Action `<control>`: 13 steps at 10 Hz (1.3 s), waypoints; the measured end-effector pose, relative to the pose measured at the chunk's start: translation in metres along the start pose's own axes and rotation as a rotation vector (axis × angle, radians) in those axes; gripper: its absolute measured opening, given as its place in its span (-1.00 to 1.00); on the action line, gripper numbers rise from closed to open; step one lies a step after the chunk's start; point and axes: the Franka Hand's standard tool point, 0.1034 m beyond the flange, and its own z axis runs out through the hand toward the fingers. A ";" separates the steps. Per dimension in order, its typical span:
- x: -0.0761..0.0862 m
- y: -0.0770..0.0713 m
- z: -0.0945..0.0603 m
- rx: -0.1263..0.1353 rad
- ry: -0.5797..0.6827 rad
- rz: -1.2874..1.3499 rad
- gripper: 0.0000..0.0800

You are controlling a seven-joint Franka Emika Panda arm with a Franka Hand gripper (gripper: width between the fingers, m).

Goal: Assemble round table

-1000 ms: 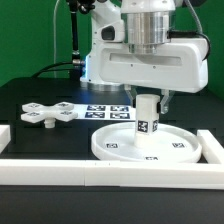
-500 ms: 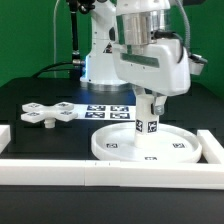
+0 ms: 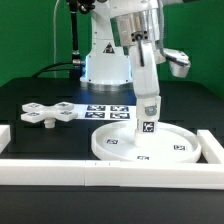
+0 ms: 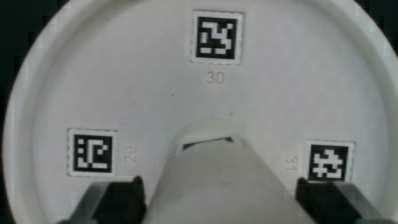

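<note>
The large rimmed round disc lies flat on the black table at the exterior view's right. The short cylinder leg stands upright at the disc's middle, a tag on its side. My gripper comes straight down over it and is shut on the leg's upper part. In the wrist view the leg fills the space between my two dark fingers, and the disc with its tags lies beneath. The small cross-shaped base lies apart at the exterior view's left.
The marker board lies flat between the cross base and the disc. White border rails run along the front, the right and the left. The arm's base stands behind.
My wrist has turned about its vertical axis, so the hand now shows edge-on instead of broadside. The leg has stayed upright on the disc's middle in my grip.
</note>
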 end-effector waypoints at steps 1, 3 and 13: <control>0.000 -0.001 0.000 0.006 -0.007 0.049 0.02; -0.002 -0.003 -0.001 0.018 -0.012 0.117 0.02; -0.028 0.010 -0.007 -0.075 -0.036 -0.388 0.62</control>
